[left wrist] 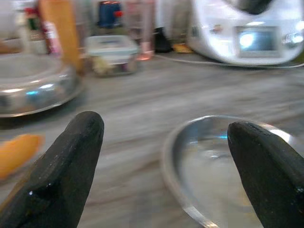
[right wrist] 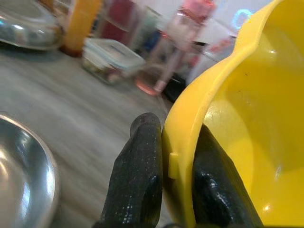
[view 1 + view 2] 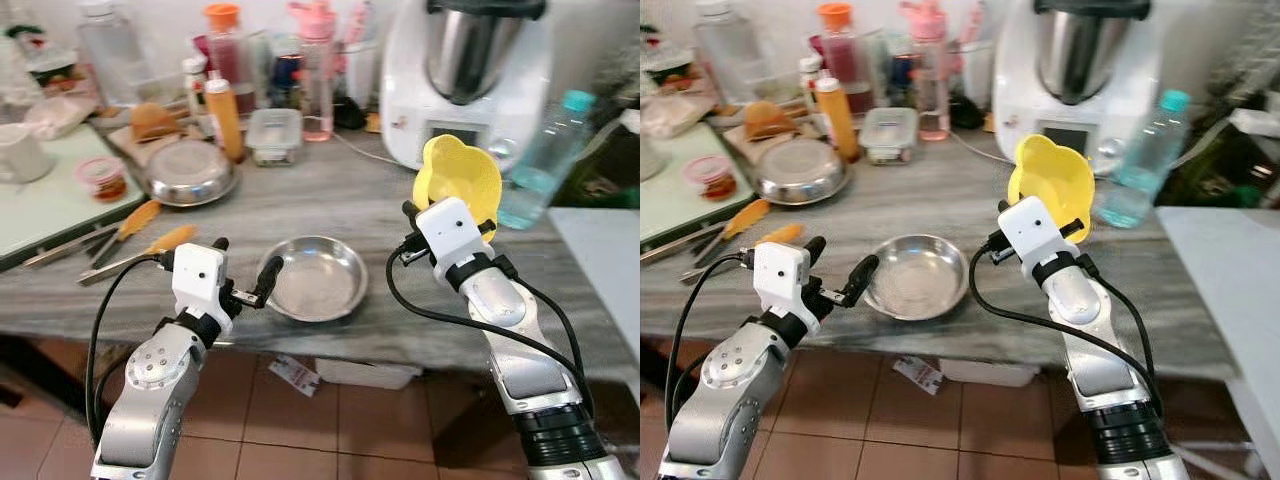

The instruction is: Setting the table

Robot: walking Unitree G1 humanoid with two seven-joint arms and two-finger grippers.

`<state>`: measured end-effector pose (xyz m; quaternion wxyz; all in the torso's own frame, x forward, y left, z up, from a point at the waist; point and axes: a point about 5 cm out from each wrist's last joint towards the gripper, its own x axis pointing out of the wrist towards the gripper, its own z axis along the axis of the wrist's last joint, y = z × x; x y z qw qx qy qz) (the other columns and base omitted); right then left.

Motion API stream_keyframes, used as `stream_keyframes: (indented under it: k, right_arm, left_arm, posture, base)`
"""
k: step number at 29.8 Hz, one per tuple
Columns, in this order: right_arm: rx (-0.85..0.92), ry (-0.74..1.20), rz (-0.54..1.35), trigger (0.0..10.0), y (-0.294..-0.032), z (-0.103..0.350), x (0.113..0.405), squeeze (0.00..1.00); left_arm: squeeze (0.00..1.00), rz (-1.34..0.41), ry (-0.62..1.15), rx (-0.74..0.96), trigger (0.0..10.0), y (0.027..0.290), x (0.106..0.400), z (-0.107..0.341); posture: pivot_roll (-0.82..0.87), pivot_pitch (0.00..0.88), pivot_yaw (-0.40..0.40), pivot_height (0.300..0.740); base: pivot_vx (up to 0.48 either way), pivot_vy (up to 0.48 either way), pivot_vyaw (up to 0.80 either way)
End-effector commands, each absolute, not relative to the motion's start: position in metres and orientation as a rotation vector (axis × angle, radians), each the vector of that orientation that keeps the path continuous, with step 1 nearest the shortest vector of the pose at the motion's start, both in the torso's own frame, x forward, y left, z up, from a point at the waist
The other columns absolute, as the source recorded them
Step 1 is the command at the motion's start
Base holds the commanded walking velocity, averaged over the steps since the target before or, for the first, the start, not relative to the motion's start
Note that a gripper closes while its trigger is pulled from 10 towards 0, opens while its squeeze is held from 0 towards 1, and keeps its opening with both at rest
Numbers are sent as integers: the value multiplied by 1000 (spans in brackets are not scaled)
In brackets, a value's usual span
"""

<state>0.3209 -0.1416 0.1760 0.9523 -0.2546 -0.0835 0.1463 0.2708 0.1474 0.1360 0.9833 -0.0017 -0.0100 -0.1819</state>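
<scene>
Yellow bowl (image 3: 458, 178) tilted, above countertop (image 3: 330, 200)

A grey wood-grain tabletop (image 3: 330, 190) is seen, with a shallow steel plate (image 3: 318, 277) set near its front edge. Farther back a steel bowl (image 3: 189, 172), a lidded container (image 3: 274, 134), a white kitchen machine (image 3: 465, 75) and a water bottle (image 3: 543, 160) are ranged (orange-handled tools (image 3: 140, 240) lie at the left).
</scene>
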Motion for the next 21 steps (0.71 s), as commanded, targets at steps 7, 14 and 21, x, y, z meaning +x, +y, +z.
stream_keyframes:
  k: [7,14,21]
  right_arm:
    - [-524,-185,293,10000,-144,182,319,0]
    - [-531,-184,289,10000,-147,183,320,0]
    - [-529,-179,296,10000,-145,180,318,0]
  left_arm:
    - [0,-394,-22,-7,10000,145,270,136]
    - [0,-397,-18,-10,10000,144,269,135]
    - [0,-405,-9,-16,10000,143,267,132]
  posture:
    - [-54,29,31,740]
    - [-56,30,30,740]
    - [-48,19,28,740]
  base:
    - [336,292,0]
    - [339,297,0]
    - [323,282,0]
